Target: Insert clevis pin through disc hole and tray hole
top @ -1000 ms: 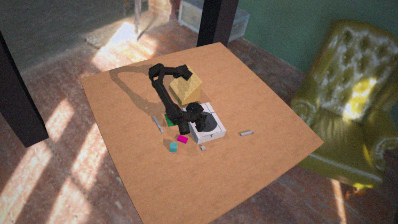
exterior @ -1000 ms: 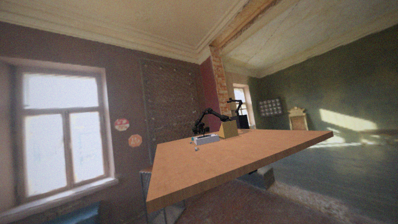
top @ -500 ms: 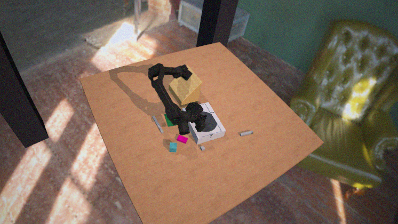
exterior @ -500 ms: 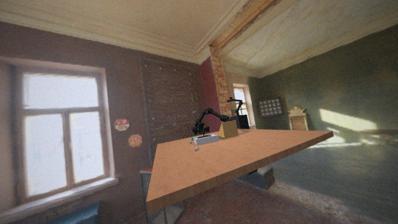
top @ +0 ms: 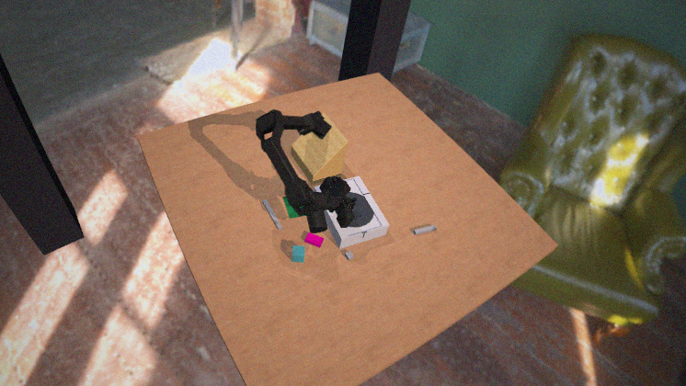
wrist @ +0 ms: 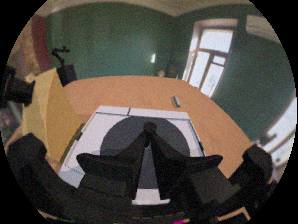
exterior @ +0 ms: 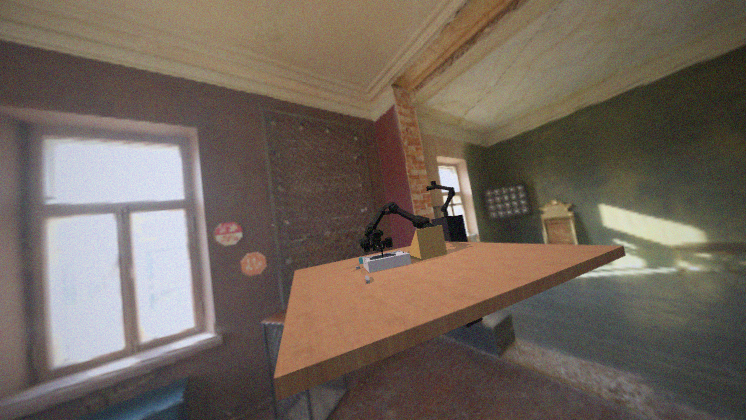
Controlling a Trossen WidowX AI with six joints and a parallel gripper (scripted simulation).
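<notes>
Disc (top: 364, 213) (wrist: 117, 137) inside the white tray (top: 366, 236) (exterior: 388, 264), end effector (top: 346, 222) (exterior: 382, 253) (wrist: 148, 133) clamped on the pin (wrist: 149, 126).

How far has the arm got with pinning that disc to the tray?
Done: the disc lies on the tray, and the pin looks picked up, its dark round head showing at the jaws' tips.
In hand: the jaws are shut on it over the disc; how far it is inserted is hidden.
Left: probably seating it, then opening and backing clear.
</notes>
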